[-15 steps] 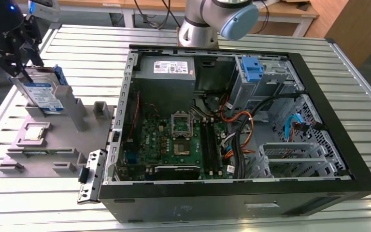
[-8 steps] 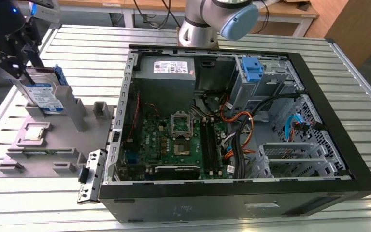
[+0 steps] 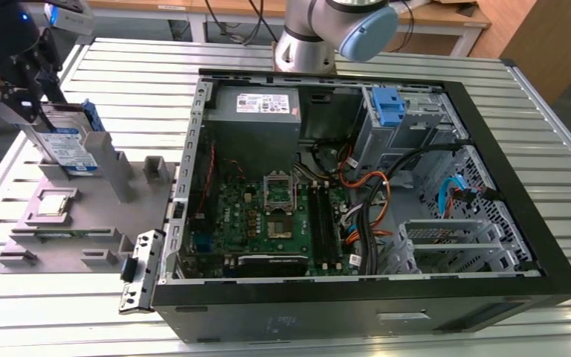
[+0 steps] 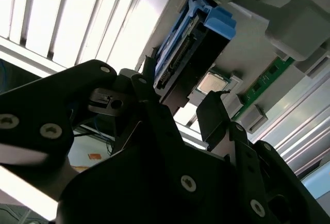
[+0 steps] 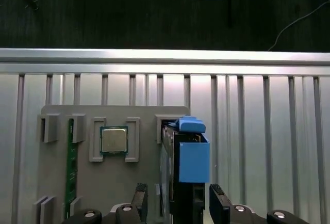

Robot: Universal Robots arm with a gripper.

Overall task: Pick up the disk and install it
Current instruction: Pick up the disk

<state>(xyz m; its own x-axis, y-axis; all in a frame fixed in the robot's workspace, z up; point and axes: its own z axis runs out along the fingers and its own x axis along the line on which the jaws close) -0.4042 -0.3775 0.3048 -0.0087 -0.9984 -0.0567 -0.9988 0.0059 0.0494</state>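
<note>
So the slatted metal bench (image 3: 127, 59) is carrying an open computer case (image 3: 365, 294) lying on its side, motherboard and cables all on show. The arm (image 3: 335, 30) has its base behind the case and reaches over to the exterior view's left. Just beside the case on that side sits a grey parts fixture (image 3: 77, 223). The disk (image 3: 68, 149) is outside the case, standing up on its edge in a slot of that fixture, blue carrier frame and all. In the first wrist view the jaws sit either side of the disk (image 5: 188, 157), spread apart with a visible gap on one side, so released and not clamping it. Also parked on the fixture: a processor chip (image 5: 113, 140) in its own pocket, near the disk, and a green memory stick (image 5: 71, 167) beyond that.
</note>
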